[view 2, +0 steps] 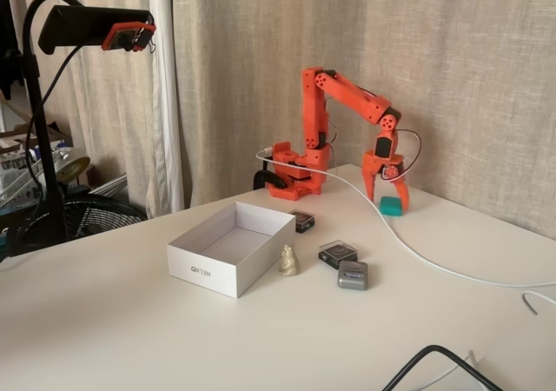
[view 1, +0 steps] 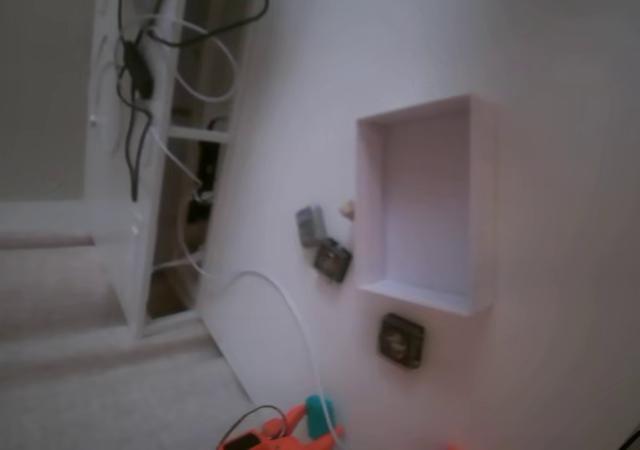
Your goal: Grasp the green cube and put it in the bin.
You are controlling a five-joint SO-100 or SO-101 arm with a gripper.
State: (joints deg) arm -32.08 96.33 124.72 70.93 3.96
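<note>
Tilted overhead view; frontal table-level view (bin [view 1: 428,205] shared).

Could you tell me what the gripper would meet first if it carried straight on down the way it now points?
Most likely the green cube: the gripper points down at the table with its fingers spread on either side of the cube, which sits right beneath it. Exact depth alignment is hard to judge.

Faint unreadable print on bin [view 2: 213,271] wall.

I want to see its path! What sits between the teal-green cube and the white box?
In a fixed view, a small dark square block lies between the teal-green cube and the white box.
</note>
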